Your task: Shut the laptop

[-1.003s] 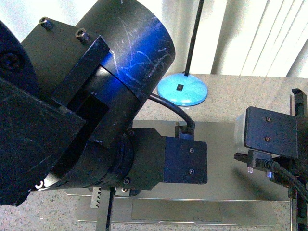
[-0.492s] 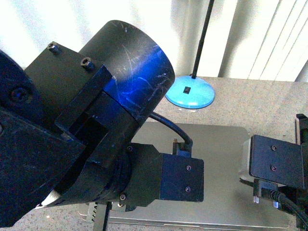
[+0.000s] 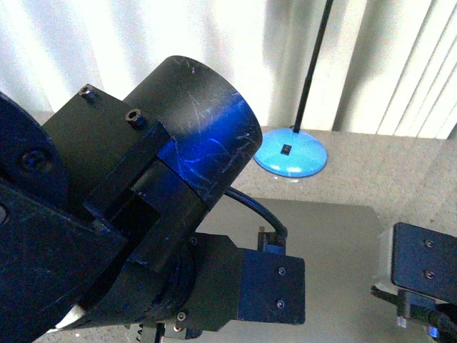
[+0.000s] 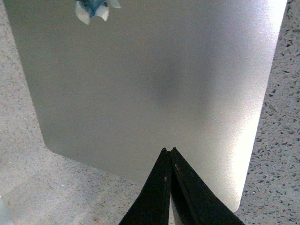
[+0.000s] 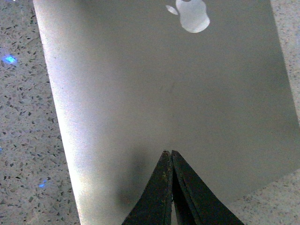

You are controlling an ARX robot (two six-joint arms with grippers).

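Laptop (image 5: 178, 89) lid down, front view mostly blocked by left arm (image 3: 121, 214); both grippers (image 4: 168, 151) (image 5: 168, 153) clenched, empty.

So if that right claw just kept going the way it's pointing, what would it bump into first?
Most likely the laptop. The right gripper, its jaws shut, points at the flat silver lid, short of the shiny logo. How much gap remains cannot be told.
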